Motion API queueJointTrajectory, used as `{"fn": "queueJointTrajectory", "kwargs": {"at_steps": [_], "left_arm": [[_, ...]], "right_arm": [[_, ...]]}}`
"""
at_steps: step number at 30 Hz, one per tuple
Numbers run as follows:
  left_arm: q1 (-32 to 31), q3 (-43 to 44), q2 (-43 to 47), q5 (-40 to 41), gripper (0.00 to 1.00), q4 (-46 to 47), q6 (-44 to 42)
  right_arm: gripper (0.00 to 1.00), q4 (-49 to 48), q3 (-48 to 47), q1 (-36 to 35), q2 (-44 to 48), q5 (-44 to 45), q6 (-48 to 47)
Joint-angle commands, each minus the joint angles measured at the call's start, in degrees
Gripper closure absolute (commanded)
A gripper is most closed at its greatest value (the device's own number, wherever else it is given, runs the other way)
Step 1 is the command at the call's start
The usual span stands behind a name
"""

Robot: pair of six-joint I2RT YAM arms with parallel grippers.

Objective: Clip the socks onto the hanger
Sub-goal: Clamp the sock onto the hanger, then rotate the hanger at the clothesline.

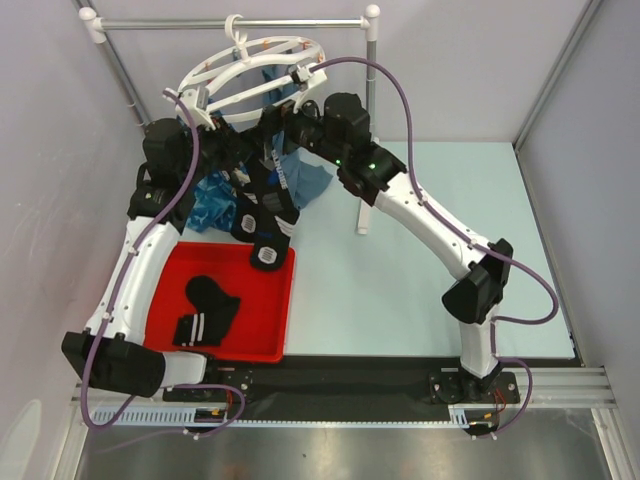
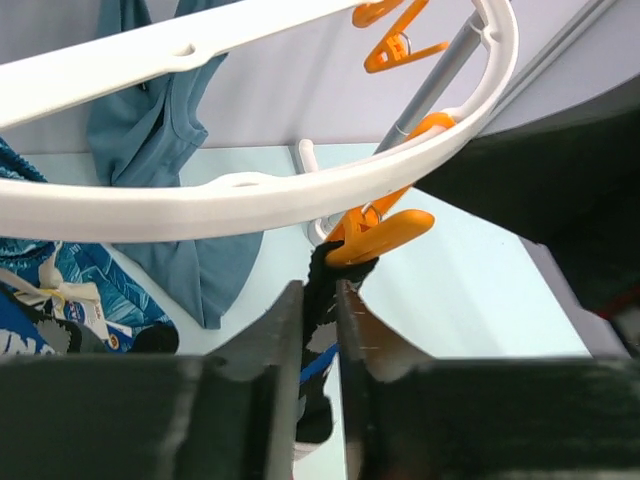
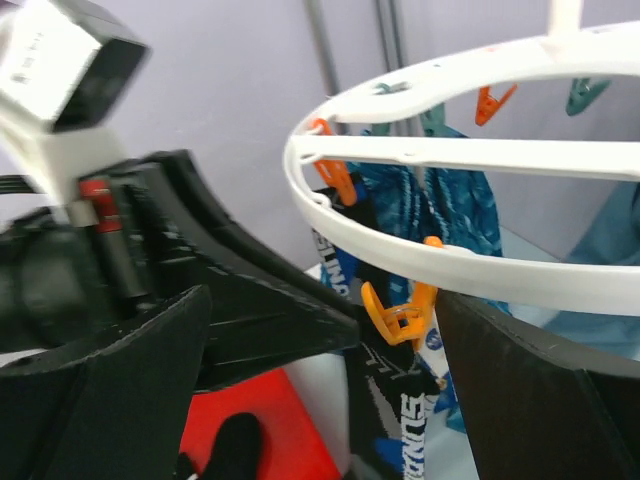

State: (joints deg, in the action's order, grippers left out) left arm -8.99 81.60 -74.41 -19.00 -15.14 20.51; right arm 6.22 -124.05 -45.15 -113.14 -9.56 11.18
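Seen from above, the white ring hanger [image 2: 250, 200] hangs by its hook from the grey rail [image 1: 230, 24] at the far side of the table [image 1: 420, 230], and both arms reach up to its near rim. Lettered black socks [image 1: 268, 215] hang under the ring, beside a blue patterned cloth [image 1: 212, 205] and a teal cloth [image 1: 305, 175]. More black socks, one white-striped [image 1: 205, 310], lie in the red tray [image 1: 262, 325] at the table's near left. In the left wrist view, an orange clip [image 2: 385, 230] on the rim bites the top edge of a black sock [image 2: 330, 262]. Just below it the left gripper [image 2: 320, 292] has its jaws narrowly apart with the sock between them; whether they pinch the fabric cannot be told. In the right wrist view, the right gripper [image 3: 322, 305] stands wide open and holds nothing, its fingers spread to either side under the ring's near rim.
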Motion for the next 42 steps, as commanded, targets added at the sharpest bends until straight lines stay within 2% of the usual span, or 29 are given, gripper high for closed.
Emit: {"fn": "queueJointTrajectory", "kwargs": {"at_steps": [1,2,11,16,23,27,31,32,36,42], "left_arm": [[-0.32,1.45,-0.12,-2.18,0.73,3.27,1.37],[-0.32,1.37,-0.03,-2.09,0.67,3.36,1.37],[-0.24,-0.91,3.48,-1.39,0.37,2.74,1.29],[-0.23,-2.85,9.53,0.98,0.28,-0.41,0.23],[-0.23,-8.47,20.16,2.56,0.26,-8.41,-1.7],[-0.23,-19.88,25.97,1.95,0.25,-9.56,0.31],[-0.23,-31.48,29.41,2.04,0.25,-6.49,2.77],[-0.32,-35.86,29.76,2.13,0.25,-3.79,3.47],[-0.58,-44.59,26.79,3.62,0.24,3.7,7.08],[-4.36,-44.69,20.02,9.5,0.24,8.63,5.85]], "right_arm": [[0.0,-0.68,1.0,0.32,4.77,-4.58,5.33],[0.0,-0.77,1.44,0.5,5.21,-5.28,5.78],[0.0,-0.68,5.48,0.94,9.77,-7.4,7.02],[0.0,0.46,8.38,1.38,12.85,-7.49,5.61],[0.0,0.55,16.53,2.34,19.88,-7.4,3.15],[0.0,-2.16,24.87,4.44,26.81,-7.14,3.41],[0.0,-4.64,31.84,6.47,31.57,-7.14,5.08],[0.0,-4.98,32.98,6.73,32.28,-6.96,5.17],[0.0,-5.25,36.85,7.26,34.83,-6.87,5.43],[0.0,-4.28,39.84,7.26,37.2,-5.91,4.82]]}}
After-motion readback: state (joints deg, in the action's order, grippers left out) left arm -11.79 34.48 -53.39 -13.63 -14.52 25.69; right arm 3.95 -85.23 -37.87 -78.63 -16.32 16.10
